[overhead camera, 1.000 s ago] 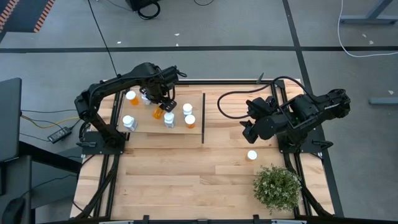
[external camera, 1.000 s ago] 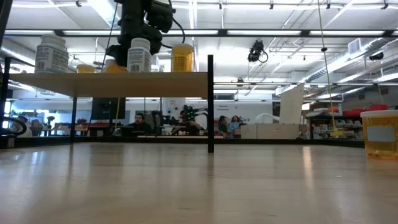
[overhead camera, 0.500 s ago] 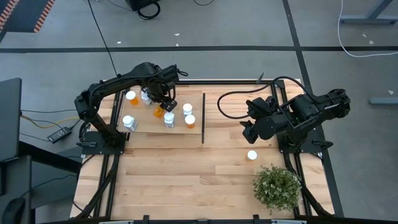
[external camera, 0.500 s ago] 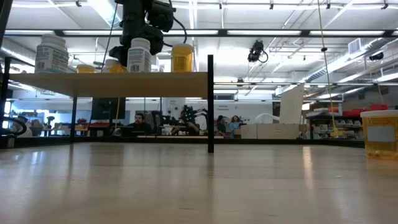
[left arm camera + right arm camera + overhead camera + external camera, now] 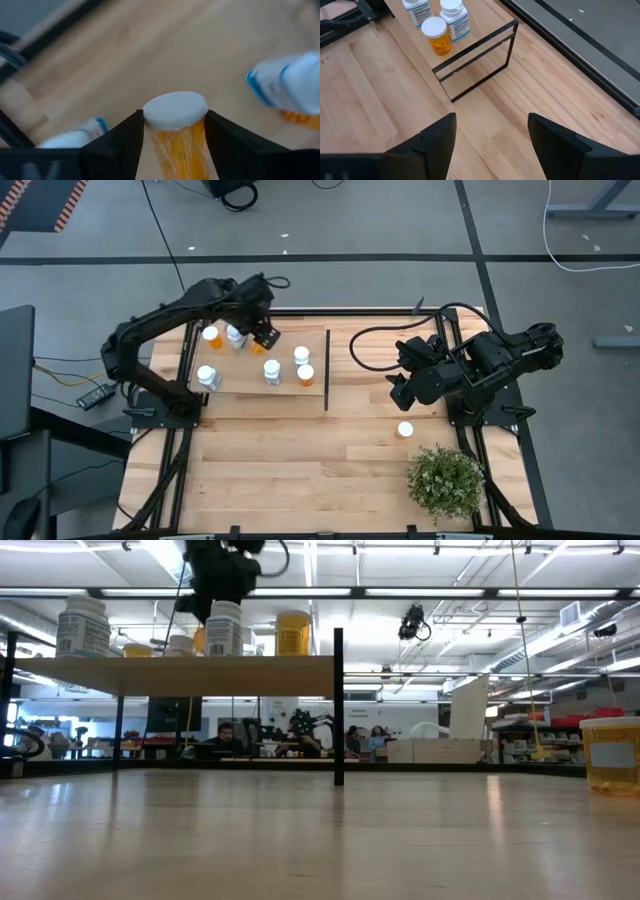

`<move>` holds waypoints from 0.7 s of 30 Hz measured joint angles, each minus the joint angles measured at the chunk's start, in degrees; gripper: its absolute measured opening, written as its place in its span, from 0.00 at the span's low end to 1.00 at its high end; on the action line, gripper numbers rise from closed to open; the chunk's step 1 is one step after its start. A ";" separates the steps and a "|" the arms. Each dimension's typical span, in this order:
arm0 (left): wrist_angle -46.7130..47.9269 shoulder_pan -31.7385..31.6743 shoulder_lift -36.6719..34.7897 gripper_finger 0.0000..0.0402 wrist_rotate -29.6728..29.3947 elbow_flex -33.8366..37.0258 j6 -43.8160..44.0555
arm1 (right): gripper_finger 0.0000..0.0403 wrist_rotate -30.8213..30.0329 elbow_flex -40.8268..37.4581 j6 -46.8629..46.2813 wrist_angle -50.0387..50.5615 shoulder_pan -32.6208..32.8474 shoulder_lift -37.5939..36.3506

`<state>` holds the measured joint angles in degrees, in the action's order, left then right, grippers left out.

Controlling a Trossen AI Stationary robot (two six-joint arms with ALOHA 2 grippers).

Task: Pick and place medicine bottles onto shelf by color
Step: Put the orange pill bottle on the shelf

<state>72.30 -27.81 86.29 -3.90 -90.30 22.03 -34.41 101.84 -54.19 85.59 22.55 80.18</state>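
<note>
Left gripper (image 5: 175, 145) is pinching an orange bottle (image 5: 176, 135) just under its white cap, one dark finger (image 5: 122, 145) on each side of the body. In the high view the left gripper (image 5: 258, 332) sits over the far part of the shelf (image 5: 235, 392); a second ago it was nearer the middle of the shelf, with the orange bottle lying tilted just below it. Now that bottle is up with the gripper, mostly hidden under it from above, and the spot where it lay is bare wood.

Low view: the left gripper (image 5: 222, 580) is higher than before, clear of the shelf-top bottles.

Around the gripper on the shelf: an orange bottle with a white cap (image 5: 211, 336) and a white bottle (image 5: 235, 336) just beside it on the left-arm side; three bottles nearer the divider (image 5: 327, 370), namely a white one (image 5: 271, 370), a white one (image 5: 301, 356) and an orange one (image 5: 305, 374); one white bottle (image 5: 207, 376) near the shelf's outer edge. These have not moved.

Right gripper (image 5: 490, 135) is spread apart and holding nothing, parked above the table on the far side of the divider, unchanged. A lone white-capped bottle (image 5: 405, 430) stands on the tabletop (image 5: 300, 470) just below the right arm, next to the plant (image 5: 445, 482).
</note>
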 joint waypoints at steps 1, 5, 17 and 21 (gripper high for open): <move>-0.96 0.33 -1.12 0.49 -1.24 -0.01 0.36 | 0.63 0.00 0.00 0.02 0.01 0.00 0.00; -4.28 2.85 -5.39 0.48 -7.99 -0.02 2.84 | 0.63 0.00 0.00 0.02 -0.01 0.00 0.00; -4.49 23.71 -11.42 0.48 -47.67 -0.08 17.07 | 0.63 0.23 0.01 0.00 -0.01 0.02 0.00; -0.01 30.32 -10.69 0.49 -56.22 -0.11 26.95 | 0.63 0.57 -0.01 -0.26 -0.03 0.00 0.00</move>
<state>72.28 2.51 75.60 -60.12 -90.41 48.98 -33.84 101.83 -54.46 85.56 22.55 80.18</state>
